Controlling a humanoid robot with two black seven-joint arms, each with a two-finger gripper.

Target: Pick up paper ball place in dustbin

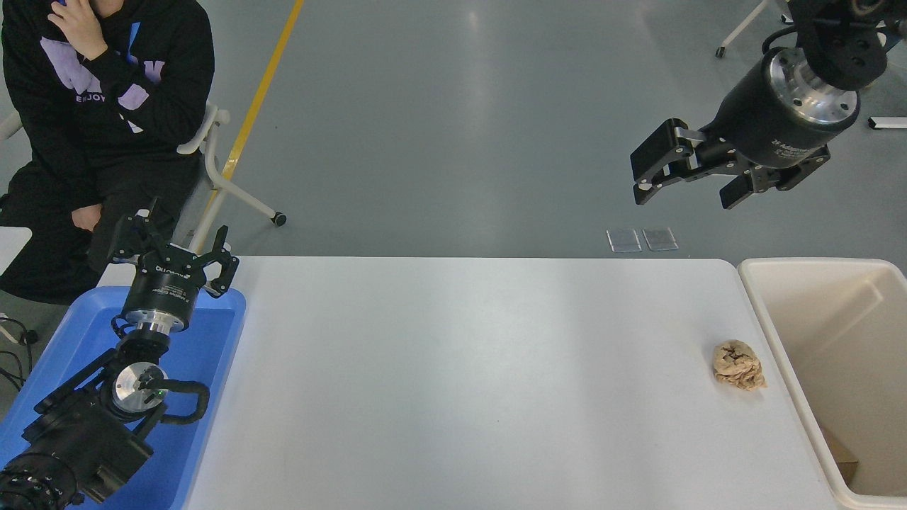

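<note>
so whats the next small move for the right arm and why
Probably lower the right pincer toward the small crumpled tan-brown paper ball. The pincer hangs open, high over the floor beyond the white table, holding nothing, while the ball lies untouched near the table's right edge, beside the large cream-white plastic dustbin.
</note>
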